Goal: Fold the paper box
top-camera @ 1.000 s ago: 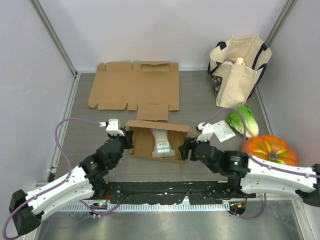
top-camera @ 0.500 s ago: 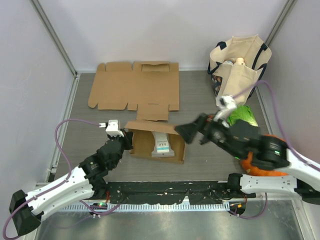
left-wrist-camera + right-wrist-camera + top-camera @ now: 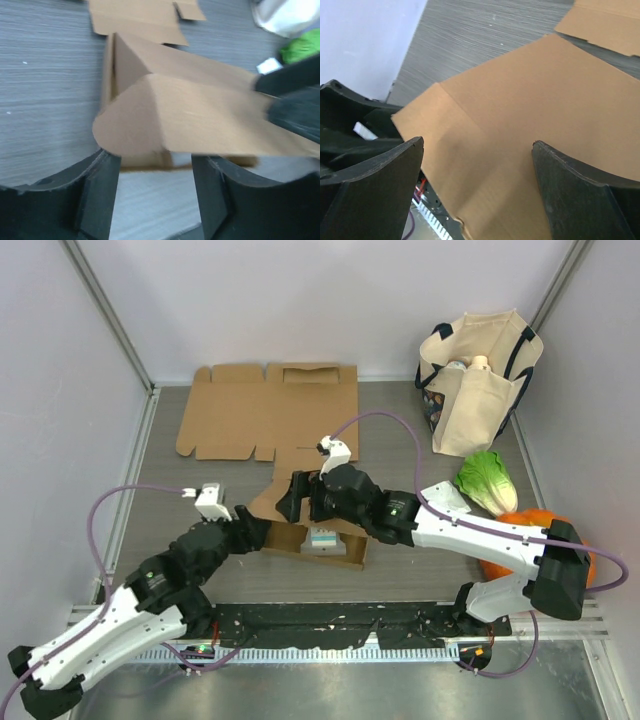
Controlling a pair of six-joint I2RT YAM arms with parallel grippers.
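Cardboard is the whole matter here: the brown, half-erected paper box (image 3: 345,555) sits in the middle of the grey table (image 3: 180,490), near the arm bases, with a small white packet (image 3: 322,538) lying inside it and its lid flap slanting up over the left part.

We see the right gripper (image 3: 292,496) hovering over that flap, its fingers spread wide with nothing clamped; in the wrist view the panel lies flat beneath them. The left gripper (image 3: 155,170) is at the box's left side, jaws apart, and the flap's rounded corner sits just ahead of its fingers (image 3: 100,190) without being pinched.

We judge that this leaves the box unbraced. A downward push from the right could slide or twist it across the table, and the springy flap may pop back up. Pressing too far toward one side could crease the panel off its fold line or squash the packet.

A flat brown cardboard blank (image 3: 270,420) lies far from us, and a cream tote bag (image 3: 478,380) stands far right, the blank's near tab almost touching the box and the bag well apart.
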